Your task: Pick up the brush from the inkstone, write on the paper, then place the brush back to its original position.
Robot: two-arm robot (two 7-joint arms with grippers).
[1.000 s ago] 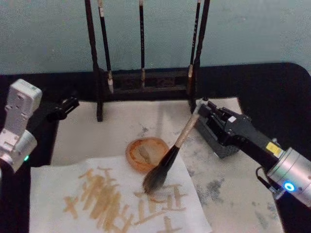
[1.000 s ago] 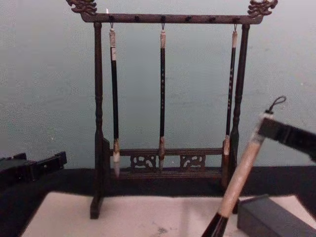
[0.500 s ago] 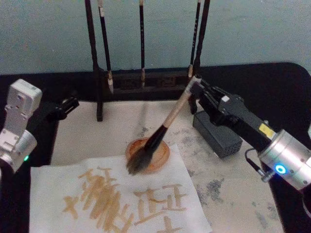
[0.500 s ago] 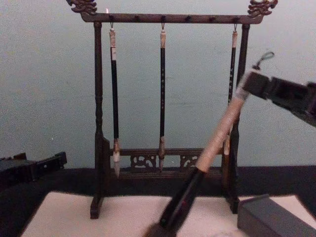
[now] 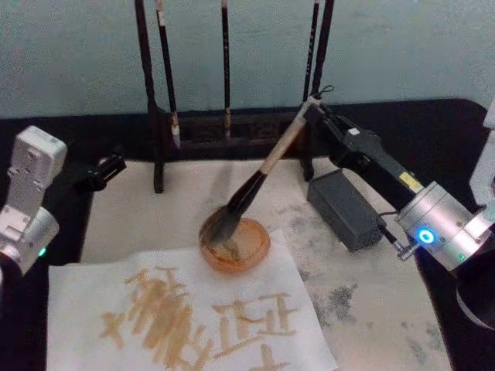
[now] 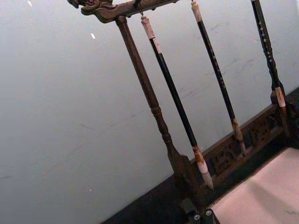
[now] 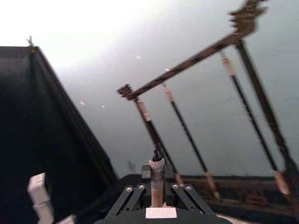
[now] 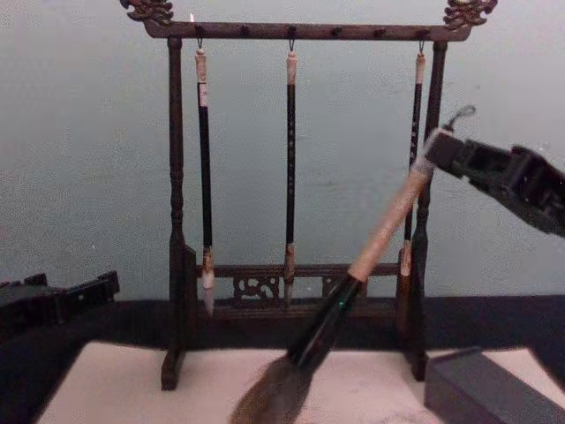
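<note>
Since half a second ago, my right gripper (image 5: pixel 312 108) has moved farther away and carried the bristles to the dish. It is clenched on the brush (image 5: pixel 261 179) at the top of the pale beige handle. The brush's long axis slants: bushy grey-brown head down, near-left, in the shallow round amber dish (image 5: pixel 261 251); cord loop up, far-right. The matte, brick-shaped inkstone (image 5: pixel 346 209) lies to the right on the cream paper (image 5: pixel 147 216). My left gripper (image 5: pixel 107 168) is parked at the left.

Chest view's lower edge crops bristles of the brush (image 8: pixel 340 300).
</note>
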